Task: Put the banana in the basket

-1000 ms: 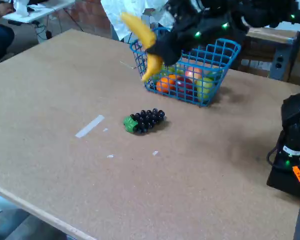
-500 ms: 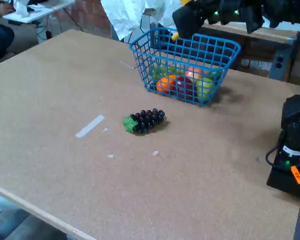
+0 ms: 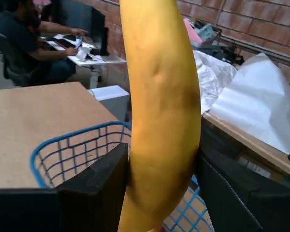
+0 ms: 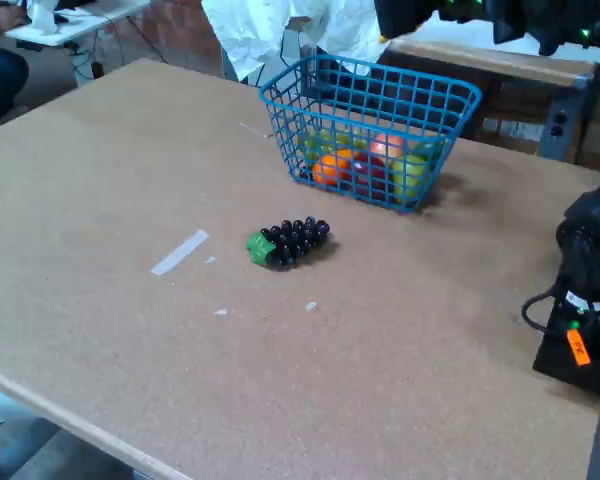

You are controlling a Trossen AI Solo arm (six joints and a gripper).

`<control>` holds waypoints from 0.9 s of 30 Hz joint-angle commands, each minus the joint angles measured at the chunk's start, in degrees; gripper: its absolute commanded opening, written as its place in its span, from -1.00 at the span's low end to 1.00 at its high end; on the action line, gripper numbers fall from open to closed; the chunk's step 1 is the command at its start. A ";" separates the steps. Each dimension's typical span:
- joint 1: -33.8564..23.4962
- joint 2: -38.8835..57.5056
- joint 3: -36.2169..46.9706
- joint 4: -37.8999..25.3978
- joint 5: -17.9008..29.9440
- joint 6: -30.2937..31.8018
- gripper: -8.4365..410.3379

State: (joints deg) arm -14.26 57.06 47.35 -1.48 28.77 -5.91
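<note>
We've got the banana (image 3: 162, 111) pinched between the two black fingers (image 3: 94, 193) of the gripper (image 3: 162, 193), seen close up in the wrist view. The fingers press on it from both sides, roughly mid-length or a bit below, w/ the fruit standing near upright and its top running out of frame. The basket (image 3: 63, 150) sits below and behind it in that view, blue rim just under the fingers; the table (image 3: 34, 125) is to the left.

In the fixed view the banana isn't visible. The arm (image 4: 480, 15) is only a dark mass at the top edge, above and behind the basket, so we judge the banana is held high over the far side, not yet in. The basket already holds other fruit (orange, red, green pieces). The grapes (image 4: 288, 241) lie on the table, well apart from the basket on the near side.

Handling, as we judge it: smooth yellow skin, prob. hard plastic, light and stiff, no squash under the fingers. Slippery + curved, so it could pivot or slide in a two-point pinch. Hold near the middle looks right, balance OK. Not fragile; a short drop onto the other fruit should be fine, though it may roll or bounce off them. Release only once it's clearly inside the rim.
</note>
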 commanded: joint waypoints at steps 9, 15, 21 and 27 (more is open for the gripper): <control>-12.28 25.18 0.00 19.76 -8.48 0.09 -0.96; -12.79 32.74 0.00 23.74 -8.46 1.36 -0.96; -12.81 37.13 0.00 26.32 -9.42 2.86 -0.94; -13.22 36.70 0.00 28.24 -13.53 3.21 -0.58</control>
State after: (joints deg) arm -27.07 92.58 47.35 23.66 19.11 -3.75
